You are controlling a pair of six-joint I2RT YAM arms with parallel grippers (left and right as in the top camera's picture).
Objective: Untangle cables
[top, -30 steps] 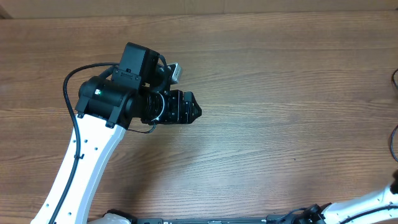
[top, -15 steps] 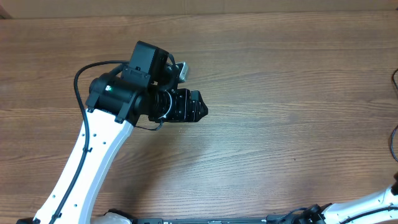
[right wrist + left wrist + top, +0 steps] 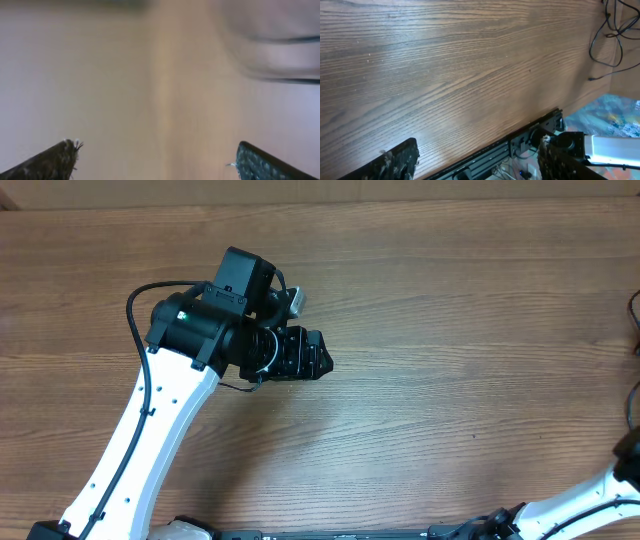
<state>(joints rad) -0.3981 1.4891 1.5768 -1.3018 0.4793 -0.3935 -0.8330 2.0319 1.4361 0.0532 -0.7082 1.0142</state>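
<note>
The brown wood-grain table (image 3: 450, 330) is seen from above, and the left white arm with its black wrist (image 3: 150, 440) is stretched over the left half of it. The left gripper (image 3: 479, 147) is hung above bare wood. In the left wrist view its dark fingers (image 3: 395, 161) are set well apart at the bottom corners. Nothing is held between them, only tabletop and a black rail at the near edge being shown in the gap.

The thin black cables (image 3: 615, 33) are found far off, at the right edge of the table, well apart from the left gripper. They are loosely looped and crossed over one another, and one strand with a small plug end is trailed lower down. From above, only slivers of them are caught at the right border of the picture.

Part of the right white arm (image 3: 590, 498) is caught in the bottom right corner from above. The right wrist view is heavily blurred. Even so, the right gripper (image 3: 157, 150) is shown spread wide, its dark fingers (image 3: 52, 161) far apart, and nothing is gripped.
</note>
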